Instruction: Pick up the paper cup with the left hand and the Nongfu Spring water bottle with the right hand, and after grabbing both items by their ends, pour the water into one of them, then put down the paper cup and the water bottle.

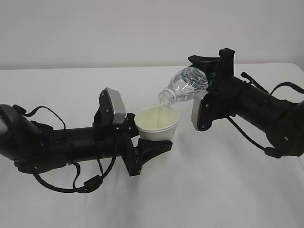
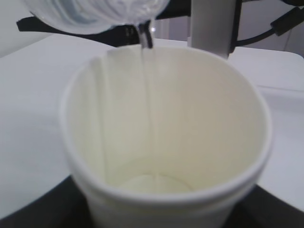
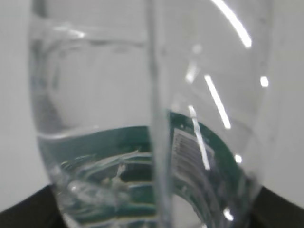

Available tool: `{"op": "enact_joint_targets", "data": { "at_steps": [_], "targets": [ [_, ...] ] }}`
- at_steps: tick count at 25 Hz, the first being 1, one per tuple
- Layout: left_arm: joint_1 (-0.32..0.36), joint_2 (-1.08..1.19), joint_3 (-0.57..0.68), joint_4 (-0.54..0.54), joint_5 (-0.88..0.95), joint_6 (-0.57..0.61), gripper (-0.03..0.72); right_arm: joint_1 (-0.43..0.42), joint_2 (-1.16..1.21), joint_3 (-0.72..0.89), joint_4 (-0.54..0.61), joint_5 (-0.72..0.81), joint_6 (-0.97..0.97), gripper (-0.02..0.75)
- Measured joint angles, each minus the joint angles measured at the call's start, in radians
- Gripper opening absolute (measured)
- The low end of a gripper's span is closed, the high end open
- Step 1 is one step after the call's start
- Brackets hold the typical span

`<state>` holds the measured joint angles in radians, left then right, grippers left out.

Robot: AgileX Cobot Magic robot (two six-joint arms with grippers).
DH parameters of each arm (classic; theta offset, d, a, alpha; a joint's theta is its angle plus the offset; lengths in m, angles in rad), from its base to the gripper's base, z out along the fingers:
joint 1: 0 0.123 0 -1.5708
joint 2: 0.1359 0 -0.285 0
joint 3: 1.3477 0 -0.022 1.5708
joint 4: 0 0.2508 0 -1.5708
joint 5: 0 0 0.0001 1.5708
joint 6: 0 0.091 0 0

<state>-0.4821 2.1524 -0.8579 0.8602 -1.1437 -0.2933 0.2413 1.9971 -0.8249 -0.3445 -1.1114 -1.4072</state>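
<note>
The pour is under way: the left hand [image 1: 151,148] grips the paper cup [image 1: 157,124] near its base, fingers closed on it, holding it above the bench [image 1: 213,190]. The right hand [image 1: 207,71] has its fingers clamped on the bottom end of the Nongfu Spring water bottle [image 1: 186,84], tilted neck-down so its mouth sits just over the cup's far rim. A thin stream of the water [image 2: 148,109] runs down the inside wall. Best to keep the tilt gentle, the mouth inside the rim line, and the cup level and steady, since paper walls squash easily.
</note>
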Motion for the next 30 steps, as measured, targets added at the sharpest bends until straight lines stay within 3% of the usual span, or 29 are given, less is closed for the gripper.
{"op": "enact_joint_targets", "data": {
  "at_steps": [30],
  "targets": [
    [0.0,0.0,0.0,-0.002,0.0,0.0,0.435,0.0,0.0,0.0,0.0,0.0,-0.008,0.473]
  ]
}}
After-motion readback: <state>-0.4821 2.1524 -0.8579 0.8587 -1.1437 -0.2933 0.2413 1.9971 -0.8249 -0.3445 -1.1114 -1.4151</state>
